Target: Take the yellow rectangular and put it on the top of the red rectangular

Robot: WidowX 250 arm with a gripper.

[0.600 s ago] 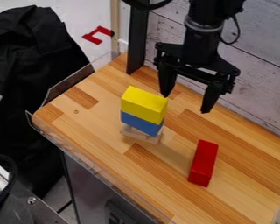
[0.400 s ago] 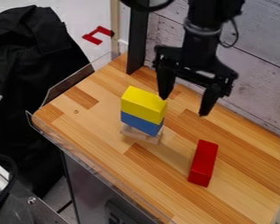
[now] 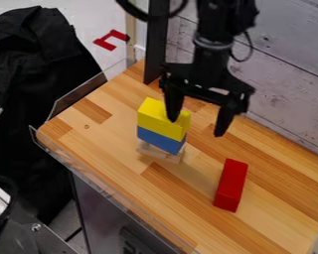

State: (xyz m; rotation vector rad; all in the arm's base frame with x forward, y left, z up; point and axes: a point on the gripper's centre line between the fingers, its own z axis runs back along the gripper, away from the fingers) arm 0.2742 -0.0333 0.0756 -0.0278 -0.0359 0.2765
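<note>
The gripper [image 3: 196,128] hangs over the upper middle of the table with its fingers spread wide and nothing between them. Its left finger overlaps the right part of the yellow rectangular block [image 3: 159,121] in the view; whether they touch, I cannot tell. That yellow block lies on top of a blue block [image 3: 160,140], which rests on a pale wooden piece [image 3: 163,153]. To the lower right, apart from the stack, a red rectangular block [image 3: 230,185] lies flat on the wooden table [image 3: 131,171].
A black upright post [image 3: 156,47] stands at the table's back edge, beside a whitewashed plank wall [image 3: 287,74]. A clear plastic guard [image 3: 99,179] runs along the left and front edges. Black cloth [image 3: 36,59] hangs at the far left.
The gripper has moved left and slightly down in the view, so its left finger now overlaps the yellow block. The blocks have stayed where they were.
</note>
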